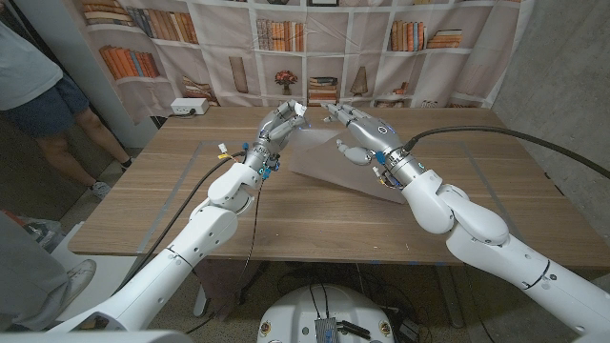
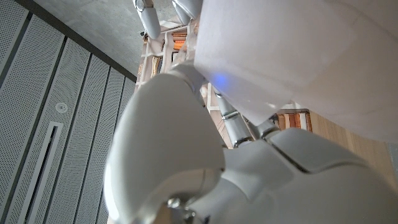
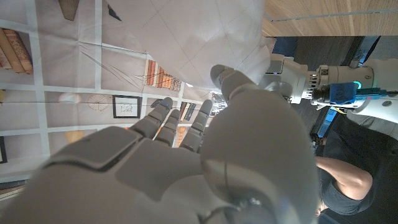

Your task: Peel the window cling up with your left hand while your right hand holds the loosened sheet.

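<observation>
The long wooden worktop [image 1: 286, 219] is carrying a translucent white rectangular window cling sheet [image 1: 329, 162], which is lifting off the far middle of the worktop surface and tilting up toward the hands. The right hand [image 1: 355, 131] is reaching over the raised sheet with fingers apart; it is not grasping the sheet. The left hand [image 1: 279, 120] is pinching the sheet's upper left corner, holding it above the worktop.

No readable text or labels
</observation>
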### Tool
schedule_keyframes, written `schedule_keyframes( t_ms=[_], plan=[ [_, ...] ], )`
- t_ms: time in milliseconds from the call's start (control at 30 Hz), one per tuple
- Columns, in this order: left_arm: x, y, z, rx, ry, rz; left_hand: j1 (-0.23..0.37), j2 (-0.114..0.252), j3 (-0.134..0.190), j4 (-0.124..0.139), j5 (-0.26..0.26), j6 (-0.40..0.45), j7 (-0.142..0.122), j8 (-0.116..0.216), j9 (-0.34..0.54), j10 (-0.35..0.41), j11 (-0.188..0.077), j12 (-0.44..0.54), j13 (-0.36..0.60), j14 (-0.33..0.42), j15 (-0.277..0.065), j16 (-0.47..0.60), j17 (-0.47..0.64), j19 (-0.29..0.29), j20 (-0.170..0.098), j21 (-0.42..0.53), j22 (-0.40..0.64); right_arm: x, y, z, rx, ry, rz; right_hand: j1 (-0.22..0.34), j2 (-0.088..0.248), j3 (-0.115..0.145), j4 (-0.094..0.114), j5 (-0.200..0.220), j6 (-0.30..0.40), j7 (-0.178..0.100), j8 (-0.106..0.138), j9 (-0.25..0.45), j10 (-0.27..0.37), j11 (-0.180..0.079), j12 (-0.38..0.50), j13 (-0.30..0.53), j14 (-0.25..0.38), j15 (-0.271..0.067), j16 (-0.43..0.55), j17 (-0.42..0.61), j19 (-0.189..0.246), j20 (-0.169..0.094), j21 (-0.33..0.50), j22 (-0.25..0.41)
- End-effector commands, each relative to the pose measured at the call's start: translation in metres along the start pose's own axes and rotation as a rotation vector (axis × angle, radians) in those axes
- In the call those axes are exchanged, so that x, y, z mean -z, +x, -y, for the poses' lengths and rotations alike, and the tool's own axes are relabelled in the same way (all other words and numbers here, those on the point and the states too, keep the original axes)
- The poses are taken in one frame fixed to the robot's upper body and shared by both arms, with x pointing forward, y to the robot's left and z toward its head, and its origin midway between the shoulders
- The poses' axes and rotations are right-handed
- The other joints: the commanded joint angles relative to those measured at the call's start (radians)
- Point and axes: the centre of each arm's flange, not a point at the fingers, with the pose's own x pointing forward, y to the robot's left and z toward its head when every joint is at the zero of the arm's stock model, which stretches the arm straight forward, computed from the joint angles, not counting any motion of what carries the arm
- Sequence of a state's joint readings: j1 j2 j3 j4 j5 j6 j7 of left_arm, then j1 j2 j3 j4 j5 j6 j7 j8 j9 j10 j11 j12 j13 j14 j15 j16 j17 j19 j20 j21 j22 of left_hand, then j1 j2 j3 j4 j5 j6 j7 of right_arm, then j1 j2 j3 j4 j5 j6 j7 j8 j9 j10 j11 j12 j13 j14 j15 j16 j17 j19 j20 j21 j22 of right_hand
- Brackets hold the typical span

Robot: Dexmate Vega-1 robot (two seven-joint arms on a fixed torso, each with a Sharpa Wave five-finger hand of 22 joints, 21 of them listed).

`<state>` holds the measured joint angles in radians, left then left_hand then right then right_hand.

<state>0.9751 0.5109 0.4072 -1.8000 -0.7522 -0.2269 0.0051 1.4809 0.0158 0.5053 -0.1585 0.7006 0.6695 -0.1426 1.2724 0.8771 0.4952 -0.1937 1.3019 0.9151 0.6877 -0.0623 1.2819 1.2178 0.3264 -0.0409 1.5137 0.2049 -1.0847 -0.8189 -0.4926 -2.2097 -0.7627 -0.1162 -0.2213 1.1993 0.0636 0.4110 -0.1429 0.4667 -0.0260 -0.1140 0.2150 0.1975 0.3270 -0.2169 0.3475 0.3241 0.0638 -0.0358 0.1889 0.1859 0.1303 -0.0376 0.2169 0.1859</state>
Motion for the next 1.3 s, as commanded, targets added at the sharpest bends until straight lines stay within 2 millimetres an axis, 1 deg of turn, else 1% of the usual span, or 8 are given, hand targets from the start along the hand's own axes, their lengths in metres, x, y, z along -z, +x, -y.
schedule_keyframes(
  t_ms=[33, 67, 100, 267, 367, 533, 700, 1300],
  plan=[
    [0.0039, 0.0001, 0.0046, 0.016, -0.015, -0.014, -0.001, -0.009, 0.008, -0.002, 0.001, -0.004, -0.003, 0.008, 0.000, -0.007, -0.003, 0.005, -0.001, 0.010, -0.108, -0.001, 0.001, 0.005, -0.041, 0.007, 0.002, -0.0033, -0.0044, 0.0005, 0.064, -0.007, 0.008, -0.080, 0.001, -0.081, 0.034, -0.140, 0.017, -0.018, 0.012, 0.002, 0.047, -0.002, 0.017, 0.010, 0.025, -0.161, 0.011, 0.003, 0.026, -0.043, 0.003, 0.002],
    [0.0037, 0.0002, 0.0046, 0.018, -0.013, -0.017, -0.002, -0.009, 0.008, -0.001, 0.000, -0.002, -0.001, 0.006, -0.006, -0.007, -0.001, 0.005, -0.001, 0.010, -0.108, 0.000, 0.001, 0.004, -0.041, 0.008, 0.003, -0.0044, -0.0050, 0.0003, 0.076, -0.010, 0.013, -0.101, 0.012, -0.101, 0.042, -0.190, 0.026, -0.023, 0.015, 0.001, 0.061, -0.002, 0.024, 0.015, 0.034, -0.164, 0.014, 0.004, 0.027, -0.044, 0.001, 0.002],
    [0.0038, 0.0000, 0.0049, 0.019, -0.012, -0.017, -0.002, -0.009, 0.008, -0.001, 0.000, -0.002, -0.003, 0.006, -0.007, -0.004, 0.002, 0.005, -0.003, 0.009, -0.107, -0.001, 0.001, 0.005, -0.041, 0.007, 0.002, -0.0053, -0.0047, 0.0011, 0.074, -0.009, 0.017, -0.101, 0.017, -0.103, 0.041, -0.202, 0.035, -0.028, 0.018, 0.001, 0.068, -0.002, 0.027, 0.017, 0.042, -0.166, 0.016, 0.004, 0.030, -0.045, 0.002, 0.002],
    [0.0035, -0.0010, 0.0061, 0.023, -0.013, -0.018, -0.003, -0.009, 0.009, -0.002, 0.001, -0.005, -0.003, 0.012, -0.003, -0.007, -0.001, 0.010, 0.001, 0.009, -0.108, -0.001, 0.001, 0.005, -0.040, 0.009, 0.004, -0.0064, -0.0041, 0.0010, 0.084, -0.018, 0.015, -0.093, 0.033, -0.104, 0.034, -0.225, 0.046, -0.040, 0.021, 0.002, 0.093, -0.002, 0.040, 0.023, 0.051, -0.176, 0.017, 0.004, 0.035, -0.047, 0.003, 0.002],
    [0.0032, -0.0022, 0.0064, 0.024, -0.010, -0.017, -0.004, -0.008, 0.010, -0.002, 0.001, -0.003, -0.003, 0.011, -0.011, -0.006, 0.002, 0.007, -0.008, 0.010, -0.108, -0.002, 0.001, 0.006, -0.041, 0.006, 0.000, -0.0063, -0.0042, 0.0004, 0.082, -0.023, 0.015, -0.066, 0.049, -0.094, 0.015, -0.234, 0.048, -0.044, 0.022, 0.002, 0.099, -0.003, 0.044, 0.028, 0.055, -0.183, 0.014, 0.003, 0.037, -0.051, 0.002, 0.002],
    [0.0012, -0.0041, 0.0044, 0.021, -0.005, -0.019, -0.005, -0.008, 0.010, -0.002, 0.000, -0.004, -0.003, 0.014, -0.013, -0.004, 0.002, 0.011, -0.009, 0.011, -0.109, -0.002, 0.000, 0.006, -0.042, 0.006, -0.001, -0.0066, -0.0038, 0.0000, 0.065, -0.032, 0.014, -0.024, 0.062, -0.081, -0.012, -0.238, 0.045, -0.045, 0.020, 0.002, 0.097, -0.003, 0.045, 0.033, 0.050, -0.184, 0.007, 0.001, 0.036, -0.051, 0.001, 0.002],
    [-0.0019, -0.0044, 0.0023, 0.019, -0.007, -0.005, -0.005, -0.008, 0.012, -0.003, 0.001, -0.007, -0.005, 0.019, -0.008, -0.008, 0.002, 0.015, -0.004, 0.011, -0.108, -0.003, 0.001, 0.005, -0.041, 0.008, 0.002, -0.0065, -0.0031, -0.0004, 0.046, -0.036, 0.015, 0.028, 0.069, -0.062, -0.036, -0.232, 0.028, -0.032, 0.012, 0.002, 0.074, -0.001, 0.037, 0.036, 0.038, -0.174, -0.001, -0.002, 0.027, -0.042, -0.002, 0.003],
    [-0.0037, -0.0039, 0.0016, 0.021, -0.007, -0.002, -0.009, -0.007, 0.014, -0.002, 0.000, -0.011, -0.006, 0.030, -0.015, -0.012, 0.001, 0.022, -0.010, 0.013, -0.108, -0.005, 0.000, 0.005, -0.042, 0.008, 0.001, -0.0059, -0.0004, -0.0034, 0.013, -0.068, 0.009, 0.089, 0.082, -0.024, -0.040, -0.201, 0.004, -0.024, 0.003, 0.002, 0.031, 0.000, 0.016, 0.036, 0.019, -0.161, -0.005, 0.002, 0.006, -0.039, -0.008, 0.005]
  ],
)
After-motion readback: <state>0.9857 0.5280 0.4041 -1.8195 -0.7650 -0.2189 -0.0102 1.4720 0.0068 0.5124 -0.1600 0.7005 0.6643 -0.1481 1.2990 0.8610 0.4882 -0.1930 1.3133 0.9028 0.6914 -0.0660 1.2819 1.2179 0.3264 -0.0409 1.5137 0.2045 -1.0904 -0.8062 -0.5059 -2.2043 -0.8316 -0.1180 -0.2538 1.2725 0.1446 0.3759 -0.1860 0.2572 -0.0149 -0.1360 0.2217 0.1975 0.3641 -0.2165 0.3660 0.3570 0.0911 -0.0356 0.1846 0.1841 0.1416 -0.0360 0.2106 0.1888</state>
